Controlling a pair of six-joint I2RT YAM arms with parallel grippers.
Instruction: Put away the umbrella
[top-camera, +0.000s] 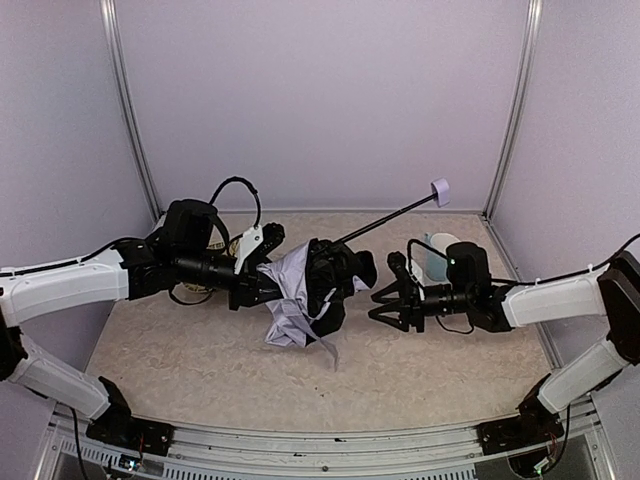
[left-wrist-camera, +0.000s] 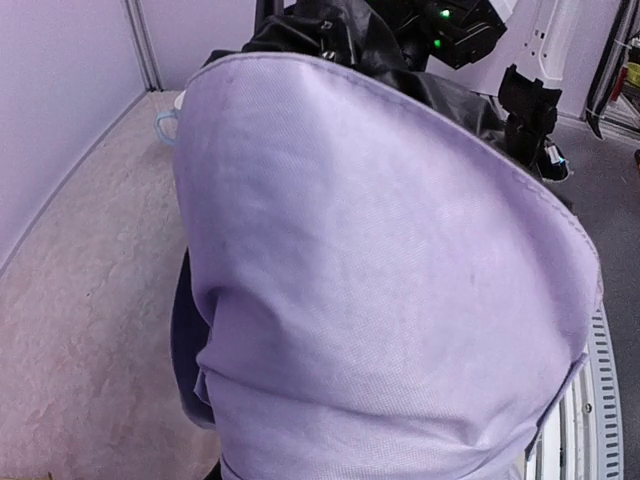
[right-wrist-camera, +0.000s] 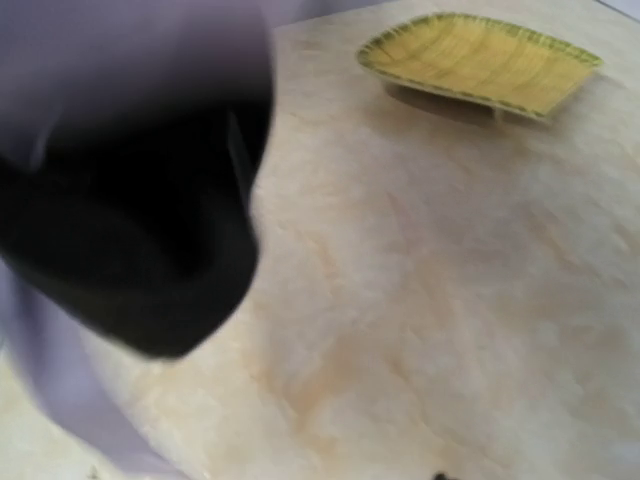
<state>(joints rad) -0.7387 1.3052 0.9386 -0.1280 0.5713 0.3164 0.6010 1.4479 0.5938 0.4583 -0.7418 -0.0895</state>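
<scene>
The umbrella is a crumpled lavender bundle with black ribs at the middle of the table. Its thin black shaft slants up to the right and ends in a small lavender handle. My left gripper is at the bundle's left side, shut on the fabric. That fabric fills the left wrist view and hides the fingers. My right gripper stands open just right of the bundle, holding nothing. The right wrist view is blurred: the umbrella's dark inside is at its left, and no fingers show.
A light blue mug stands right behind the right wrist. A woven straw tray sits on the far side of the table, mostly hidden behind the left arm in the top view. The table is walled in at the back and sides.
</scene>
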